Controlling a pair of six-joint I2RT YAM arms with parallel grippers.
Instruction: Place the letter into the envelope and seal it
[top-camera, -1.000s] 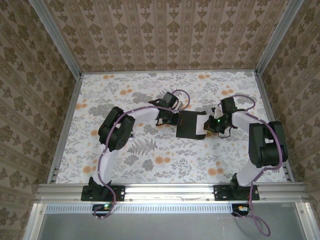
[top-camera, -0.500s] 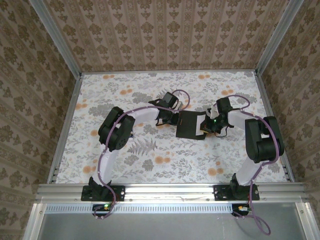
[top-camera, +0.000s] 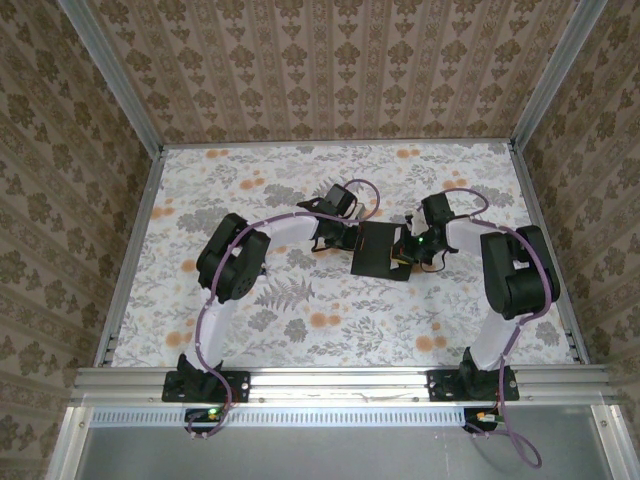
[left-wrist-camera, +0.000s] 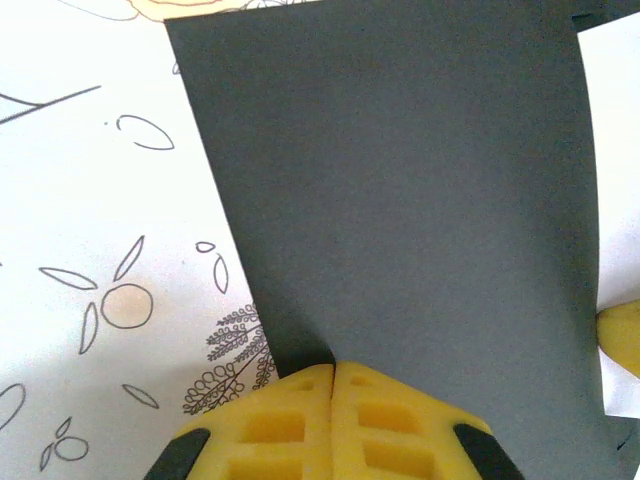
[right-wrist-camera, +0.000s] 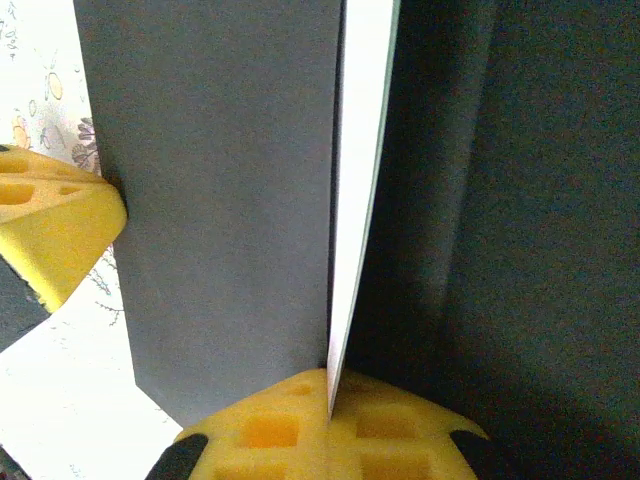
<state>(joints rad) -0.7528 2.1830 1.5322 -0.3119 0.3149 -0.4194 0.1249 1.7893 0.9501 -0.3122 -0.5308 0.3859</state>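
Right tool (top-camera: 404, 252) advanced, elbow folded, apparently pinching letter (right-wrist-camera: 362, 150)

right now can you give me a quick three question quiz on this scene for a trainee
1. True or false: the left gripper is shut on an edge of the envelope.
2. What does the right gripper pinch? A the letter; B a glue stick; C nothing.
3. In the top view, on which side of the envelope does the right gripper sit?
Key: 1 true; 2 A; 3 the right side.
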